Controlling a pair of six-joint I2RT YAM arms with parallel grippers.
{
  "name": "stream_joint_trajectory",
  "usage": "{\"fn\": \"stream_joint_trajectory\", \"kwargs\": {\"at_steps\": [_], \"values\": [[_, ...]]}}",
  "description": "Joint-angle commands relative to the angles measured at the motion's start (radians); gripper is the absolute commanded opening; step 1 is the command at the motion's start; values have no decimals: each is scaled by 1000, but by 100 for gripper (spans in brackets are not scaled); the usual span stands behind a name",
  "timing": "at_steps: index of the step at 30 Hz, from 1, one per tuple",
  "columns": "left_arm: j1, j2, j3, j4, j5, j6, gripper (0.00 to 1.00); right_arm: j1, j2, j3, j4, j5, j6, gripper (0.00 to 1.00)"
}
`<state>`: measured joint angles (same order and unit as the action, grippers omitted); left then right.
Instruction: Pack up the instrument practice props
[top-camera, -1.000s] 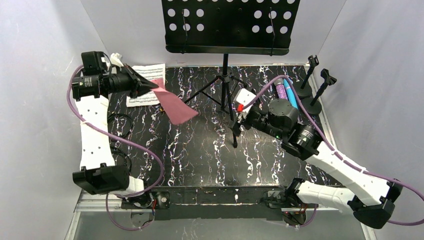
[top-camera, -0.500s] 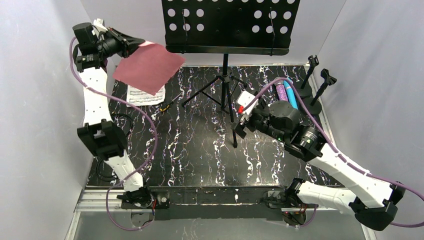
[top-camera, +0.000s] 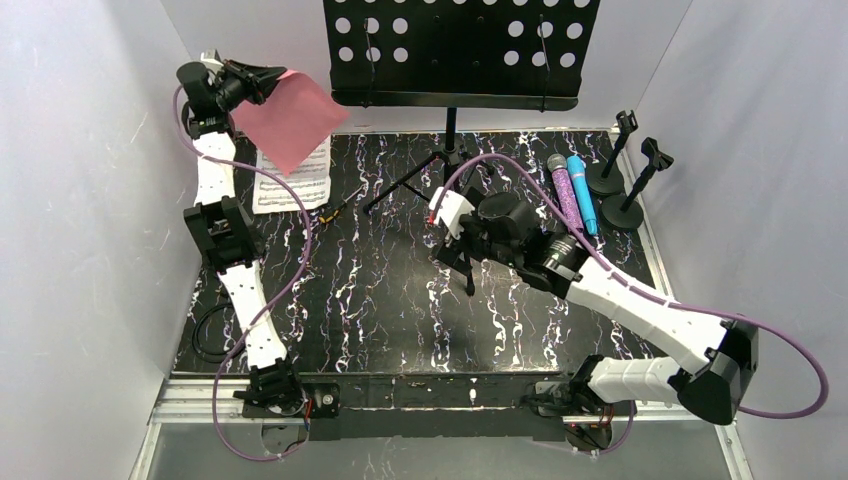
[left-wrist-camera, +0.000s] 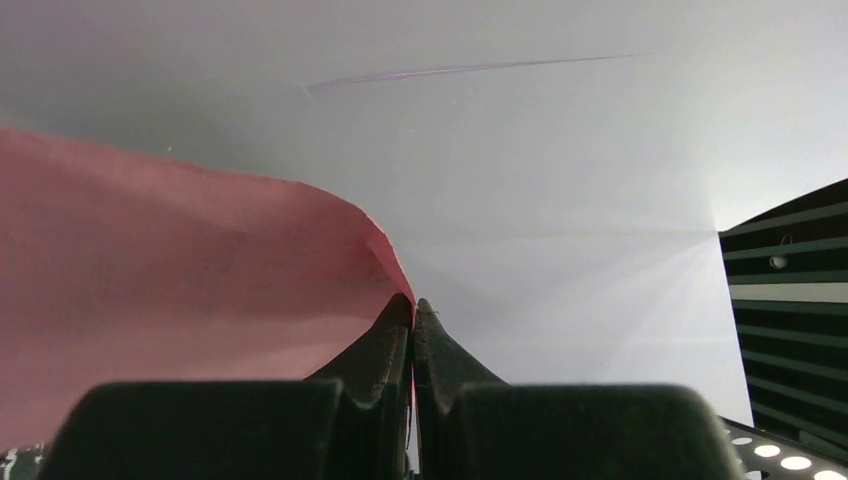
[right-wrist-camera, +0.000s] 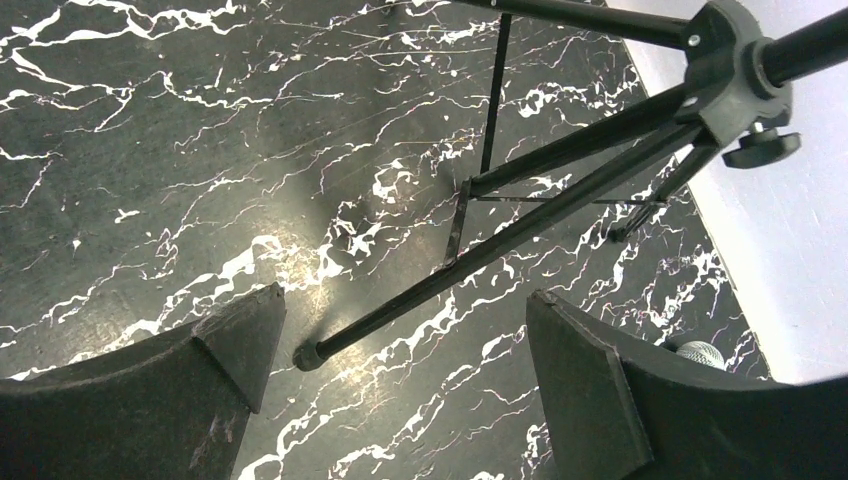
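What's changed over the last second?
The left gripper, shut on the pink sheet, carried it back toward the far left corner. The right gripper, open, moved lower over a tripod leg. White sheet, blue microphone, purple microphone and mic holders stayed put.

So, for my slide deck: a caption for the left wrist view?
Left gripper shut on the pink sheet, held up before the white wall.
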<state>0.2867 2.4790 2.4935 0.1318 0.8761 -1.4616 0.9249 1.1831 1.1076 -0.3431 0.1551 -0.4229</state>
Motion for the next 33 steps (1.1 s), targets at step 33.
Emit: {"fn": "stream_joint_trajectory", "kwargs": {"at_steps": [33], "values": [[210,-570,-1257,437,278,254,0,-3,12,43,-55,25,13,99]]}}
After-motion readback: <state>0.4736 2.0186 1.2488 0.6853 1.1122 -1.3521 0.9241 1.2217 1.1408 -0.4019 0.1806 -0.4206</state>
